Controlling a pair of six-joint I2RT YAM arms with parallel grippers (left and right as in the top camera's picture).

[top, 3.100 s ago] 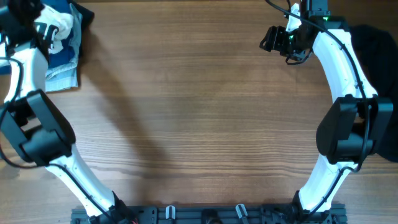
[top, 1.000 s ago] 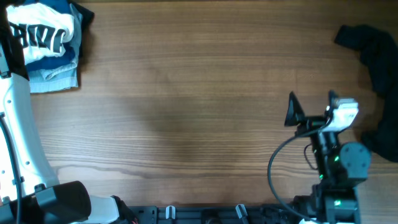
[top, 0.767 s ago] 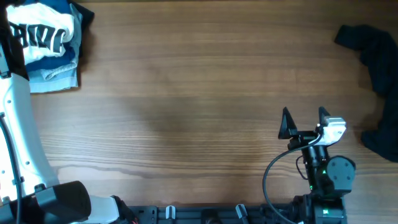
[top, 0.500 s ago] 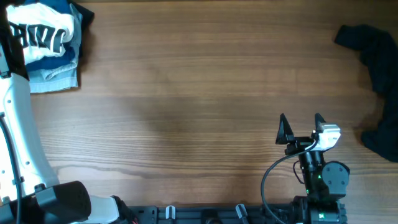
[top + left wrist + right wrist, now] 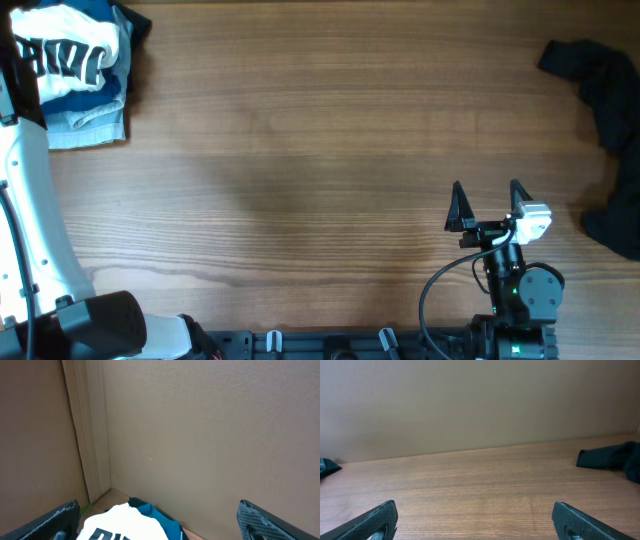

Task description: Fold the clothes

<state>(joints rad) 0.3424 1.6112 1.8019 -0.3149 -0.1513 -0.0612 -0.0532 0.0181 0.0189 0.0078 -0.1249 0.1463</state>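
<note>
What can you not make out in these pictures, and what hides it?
Dark garment: overhead, cut off by the right edge; its kind is unclear.
Folded stack: overhead, left arm covers its left side.
White top: left wrist view, lettering cut off by the bottom edge.

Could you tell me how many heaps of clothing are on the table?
2: a folded stack in the far left corner, a dark crumpled heap at the right edge, partly out of frame; more may be hidden.
</note>
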